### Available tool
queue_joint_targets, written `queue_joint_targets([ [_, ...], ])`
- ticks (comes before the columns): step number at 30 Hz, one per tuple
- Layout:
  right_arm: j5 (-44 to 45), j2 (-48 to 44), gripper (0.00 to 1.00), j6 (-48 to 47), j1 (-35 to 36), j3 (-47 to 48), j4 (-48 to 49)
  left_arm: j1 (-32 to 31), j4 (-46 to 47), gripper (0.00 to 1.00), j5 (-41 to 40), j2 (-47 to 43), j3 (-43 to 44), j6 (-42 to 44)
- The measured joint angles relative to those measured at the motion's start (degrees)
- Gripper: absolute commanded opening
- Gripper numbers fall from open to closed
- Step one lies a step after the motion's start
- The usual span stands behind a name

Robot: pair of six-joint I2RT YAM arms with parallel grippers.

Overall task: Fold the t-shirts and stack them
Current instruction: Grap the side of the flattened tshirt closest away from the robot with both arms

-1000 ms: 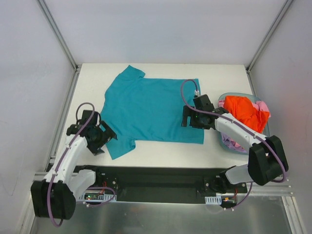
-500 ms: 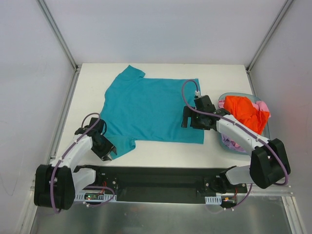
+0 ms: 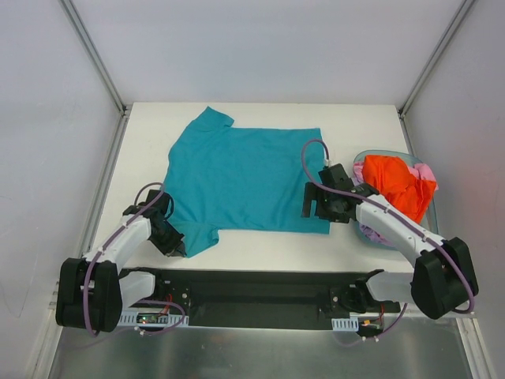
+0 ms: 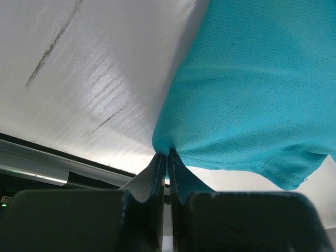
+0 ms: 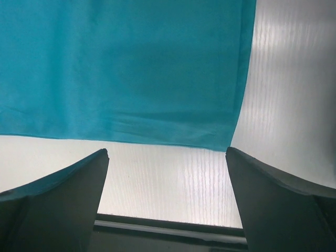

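A teal t-shirt [image 3: 245,178] lies spread flat on the white table [image 3: 260,249]. My left gripper [image 3: 179,250] is at the shirt's near-left sleeve, shut on the sleeve's edge. In the left wrist view the jaws [image 4: 168,155] meet with a fold of the teal cloth [image 4: 252,89] pinched between them. My right gripper [image 3: 309,203] is open, low over the shirt's near-right hem corner. The right wrist view shows the teal hem [image 5: 126,68] just beyond the wide-apart fingertips [image 5: 167,157], with bare table between them. An orange-red t-shirt [image 3: 398,183] lies on a pink one [image 3: 426,172] in the tub.
A bluish see-through tub [image 3: 384,153] stands at the table's right side, close behind my right arm. Metal frame posts rise at the back corners. A black rail [image 3: 260,288] runs along the table's near edge, just below the left gripper.
My left gripper moved to the sleeve edge and went from open to shut on it. The right gripper drifted slightly toward the near-right hem corner and stayed open.
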Motion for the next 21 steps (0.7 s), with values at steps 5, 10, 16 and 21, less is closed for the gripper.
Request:
queue_joint_targets([
  [5, 1.5, -0.4, 0.78, 2.4, 0.0, -3.7, -1.4, 0.0, 0.7, 0.0, 0.0, -1.5, -0.6, 0.0],
  [10, 4.5, 1.8, 0.54, 3.8, -0.3, -5.6, -1.1, 0.0, 1.3, 0.0, 0.0, -1.5, -0.6, 0.0],
  [16, 5.6, 8.0, 0.42, 4.0, -0.4, -5.4, 2.0, 0.0, 1.3, 0.0, -0.7, -1.6, -0.1, 0.0],
  [21, 6.2, 9.6, 0.26, 4.2, -0.4, -5.4, 2.7, 0.0, 1.1, 0.0, -2.0, -2.5, 0.2, 0.0],
])
